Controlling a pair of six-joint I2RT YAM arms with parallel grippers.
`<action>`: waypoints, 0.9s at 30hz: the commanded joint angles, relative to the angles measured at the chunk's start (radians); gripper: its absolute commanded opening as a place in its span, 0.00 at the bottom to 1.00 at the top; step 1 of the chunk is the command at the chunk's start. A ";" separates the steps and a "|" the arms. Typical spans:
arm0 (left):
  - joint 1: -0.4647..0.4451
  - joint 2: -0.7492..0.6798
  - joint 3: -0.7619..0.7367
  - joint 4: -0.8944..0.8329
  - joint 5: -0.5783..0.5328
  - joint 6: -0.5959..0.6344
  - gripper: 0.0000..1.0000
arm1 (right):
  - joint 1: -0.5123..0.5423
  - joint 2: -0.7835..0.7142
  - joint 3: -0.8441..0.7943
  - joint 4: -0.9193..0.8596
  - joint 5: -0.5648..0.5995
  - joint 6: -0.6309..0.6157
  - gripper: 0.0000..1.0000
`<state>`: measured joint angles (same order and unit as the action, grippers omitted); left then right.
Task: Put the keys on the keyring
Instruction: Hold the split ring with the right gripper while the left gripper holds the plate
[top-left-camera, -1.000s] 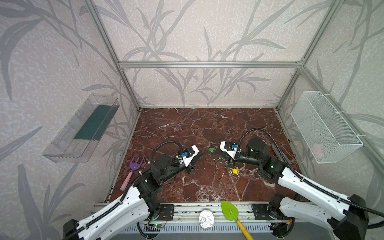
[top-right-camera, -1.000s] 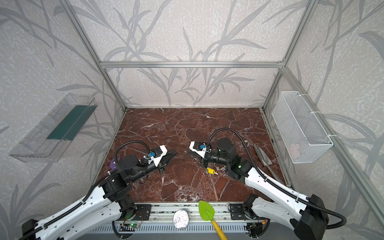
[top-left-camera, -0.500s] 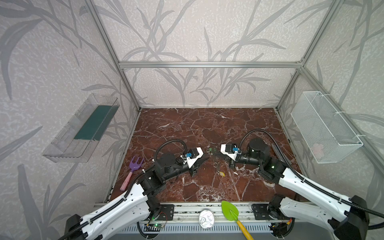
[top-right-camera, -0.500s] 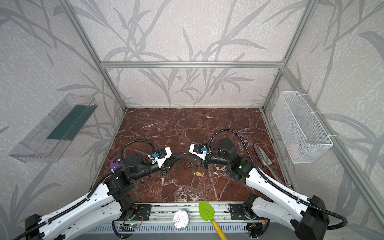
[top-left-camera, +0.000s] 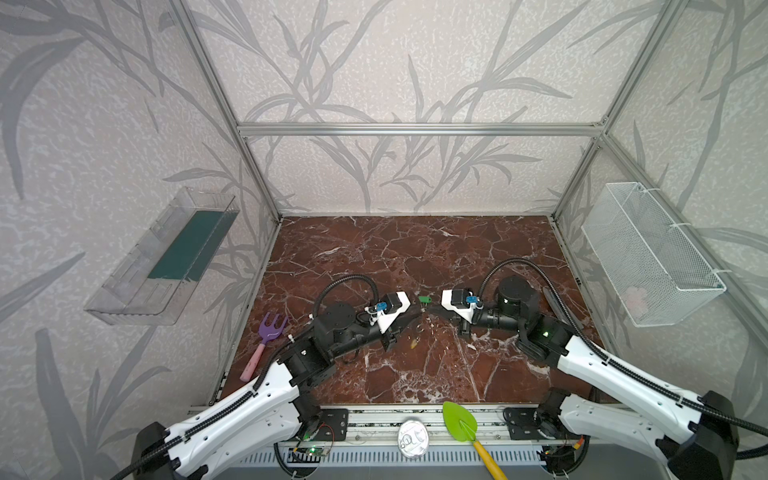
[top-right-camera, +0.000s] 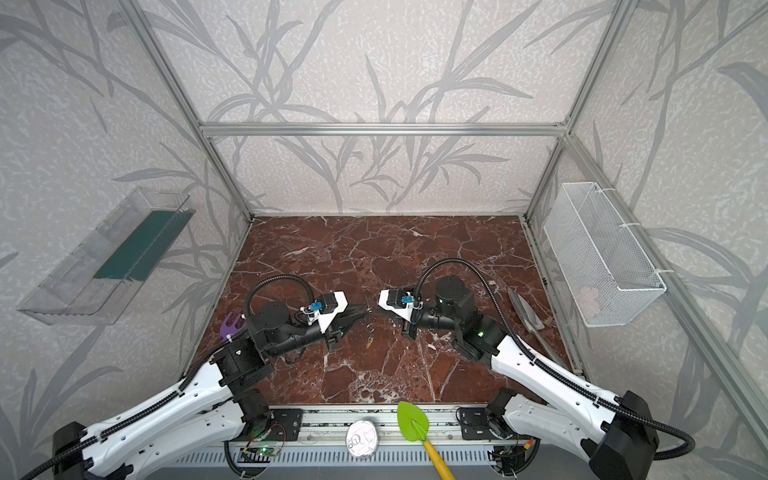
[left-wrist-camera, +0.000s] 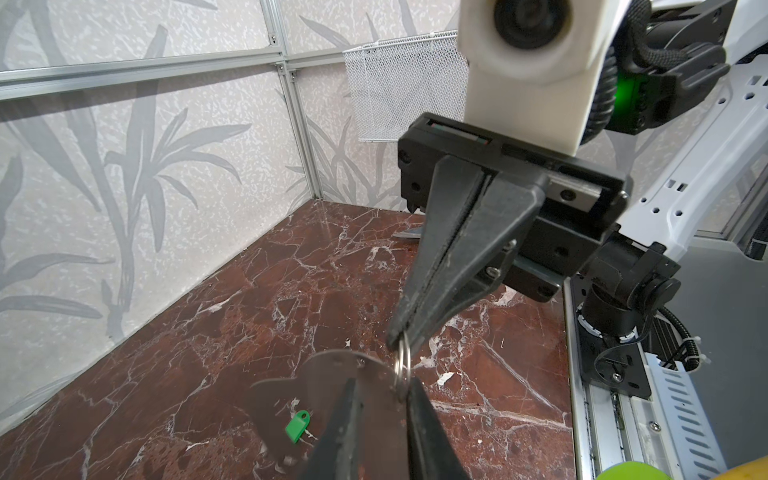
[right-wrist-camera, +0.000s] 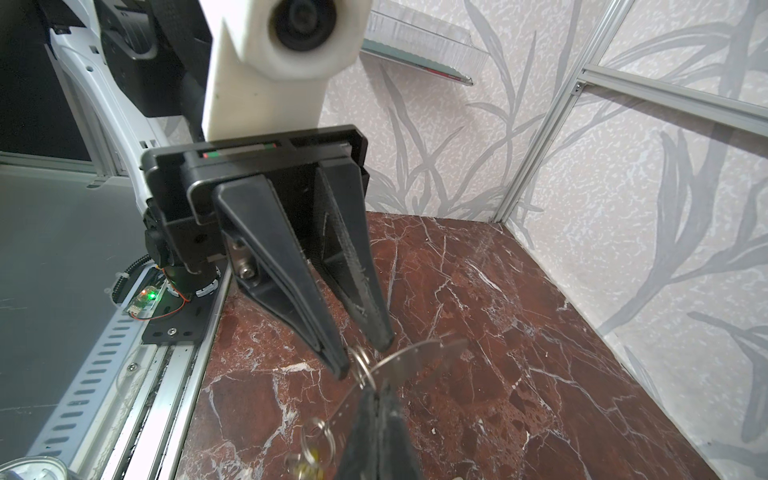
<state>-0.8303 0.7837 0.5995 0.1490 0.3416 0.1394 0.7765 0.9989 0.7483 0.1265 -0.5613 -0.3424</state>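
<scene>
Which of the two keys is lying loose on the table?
The green-tagged key, flat on the marble table; the yellow-tagged key dangles in the air.

- No legible txt, brand, nr or sign anywhere.
- Dark scribble on round silver lid (top-left-camera: 411, 439) (top-right-camera: 361, 439), seen in both top views, too blurry to read.
</scene>
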 joint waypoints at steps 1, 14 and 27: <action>0.000 0.002 0.050 0.017 -0.010 0.011 0.23 | -0.002 -0.013 0.022 0.007 -0.034 -0.007 0.00; 0.000 0.056 0.106 -0.059 -0.013 0.028 0.17 | -0.002 -0.017 0.025 0.000 -0.048 -0.011 0.00; 0.000 0.060 0.111 -0.093 -0.034 0.035 0.03 | -0.002 -0.023 0.022 0.017 -0.020 -0.002 0.00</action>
<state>-0.8326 0.8433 0.6746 0.0700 0.3344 0.1623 0.7719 0.9977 0.7486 0.1219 -0.5594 -0.3447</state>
